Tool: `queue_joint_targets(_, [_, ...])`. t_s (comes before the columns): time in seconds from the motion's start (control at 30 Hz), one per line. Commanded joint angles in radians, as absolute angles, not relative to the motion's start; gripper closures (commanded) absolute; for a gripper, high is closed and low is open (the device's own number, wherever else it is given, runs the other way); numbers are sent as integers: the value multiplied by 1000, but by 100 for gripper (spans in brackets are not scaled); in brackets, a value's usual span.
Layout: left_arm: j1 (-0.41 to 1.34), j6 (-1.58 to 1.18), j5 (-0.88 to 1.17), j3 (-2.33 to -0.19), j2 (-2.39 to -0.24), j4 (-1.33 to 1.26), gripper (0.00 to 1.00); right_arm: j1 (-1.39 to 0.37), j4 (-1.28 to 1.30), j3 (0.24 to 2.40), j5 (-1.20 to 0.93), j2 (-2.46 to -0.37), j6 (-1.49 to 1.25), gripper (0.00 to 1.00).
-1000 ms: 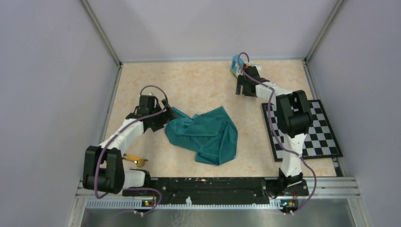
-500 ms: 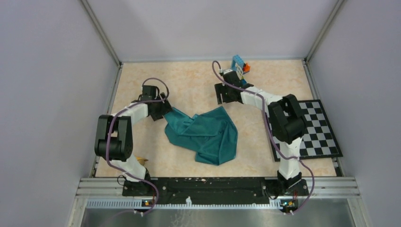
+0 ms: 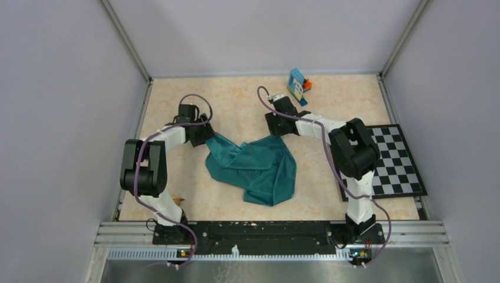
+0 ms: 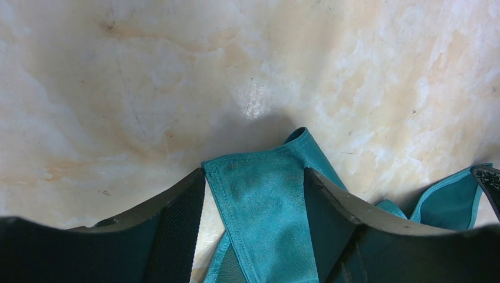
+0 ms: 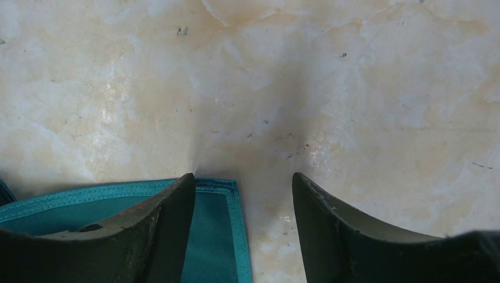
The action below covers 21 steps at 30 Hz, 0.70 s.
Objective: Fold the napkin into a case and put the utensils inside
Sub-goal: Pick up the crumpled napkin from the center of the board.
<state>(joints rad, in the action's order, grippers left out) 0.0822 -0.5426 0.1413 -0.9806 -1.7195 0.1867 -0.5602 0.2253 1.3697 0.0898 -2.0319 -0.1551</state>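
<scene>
The teal-green napkin [image 3: 256, 168] lies crumpled on the marbled tabletop, not folded into a case. My left gripper [image 3: 202, 134] is down at its far left corner. In the left wrist view that corner [image 4: 259, 200] lies between the fingers [image 4: 177, 224], which stand open around it. My right gripper [image 3: 277, 126] is at the far right corner. There the hemmed corner [image 5: 215, 236] sits beside the left finger [image 5: 171, 224], with bare table across the rest of the open gap. Of the utensils, only a golden-yellow bit [image 3: 176, 201] shows behind the left arm.
Blue-orange toy blocks [image 3: 299, 86] stand at the back, just behind the right gripper. A checkerboard mat [image 3: 396, 168] lies at the right edge, partly under the right arm. Grey walls close in three sides.
The right gripper swung left from the toy blocks down to the napkin's far right corner. The left gripper moved across and down to the napkin's far left corner. Both jaws narrowed.
</scene>
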Motion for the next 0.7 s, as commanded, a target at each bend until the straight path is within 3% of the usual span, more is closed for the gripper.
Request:
queue_joint_targets(0.0, [87,-520,140,-952,-1746,211,33,-595,245,1322,107,-2026,-148,42])
queue_joint_targets(0.27, [87,-523,126,-922,-1744,208,46,-635,178,1226,241,-1970,-158,70])
queue_joint_targets(0.4, [86,-529,115,-917,-1748,210,57,-635,121,1226,287,-1914,-177,98])
queue_joint_targets(0.67, [84,-519,108,-895,-1644,230,70,-615,-49,1035,450,-1624,-266,100])
